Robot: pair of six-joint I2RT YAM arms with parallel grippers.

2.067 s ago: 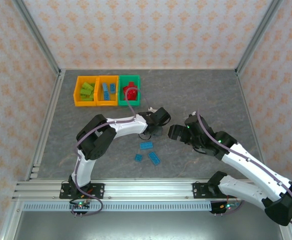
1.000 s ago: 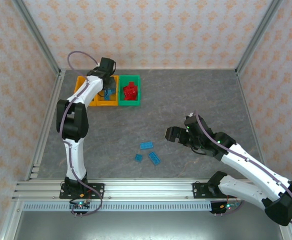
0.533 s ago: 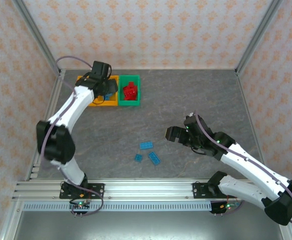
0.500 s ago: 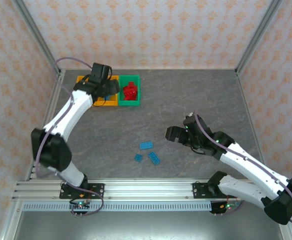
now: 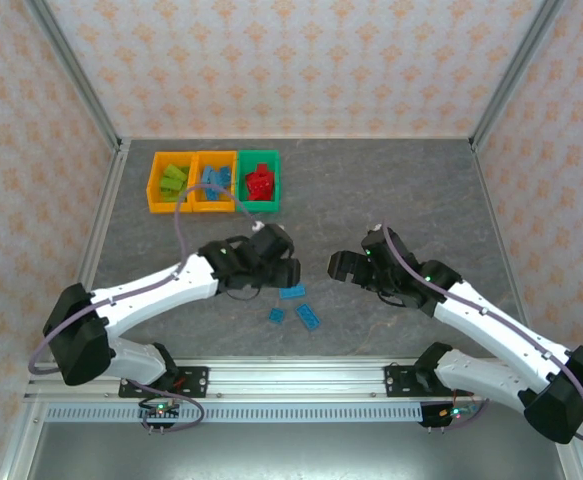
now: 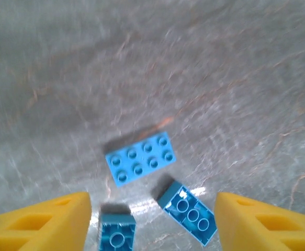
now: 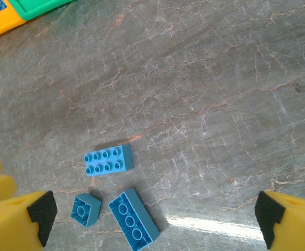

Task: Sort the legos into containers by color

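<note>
3 light blue legos lie loose on the grey marbled table (image 5: 401,190), near its middle and toward the near edge: an 8-stud brick (image 5: 292,291) lies farthest, with a small brick (image 5: 276,315) nearer and to its left and a narrow brick (image 5: 309,317) nearer and to its right. All 3 lie close together but apart from one another. The left gripper (image 5: 283,270) hangs just to the far side of the 8-stud brick. In the left wrist view its yellow fingers (image 6: 42,225) are spread wide, with the 3 bricks on the table below and nothing held between them. The right gripper (image 5: 343,267) sits to the right of the group, well clear of the bricks. In the right wrist view its black pads (image 7: 37,215) stand at opposite edges, fully parted and holding nothing. The 3 containers stand side by side in a row at the far left of the table. The left orange bin (image 5: 153,182) holds lime green bricks (image 5: 174,181), the middle orange bin (image 5: 197,182) holds light blue bricks (image 5: 215,180), and the green bin (image 5: 275,182) on the right holds red bricks (image 5: 260,183).
</note>
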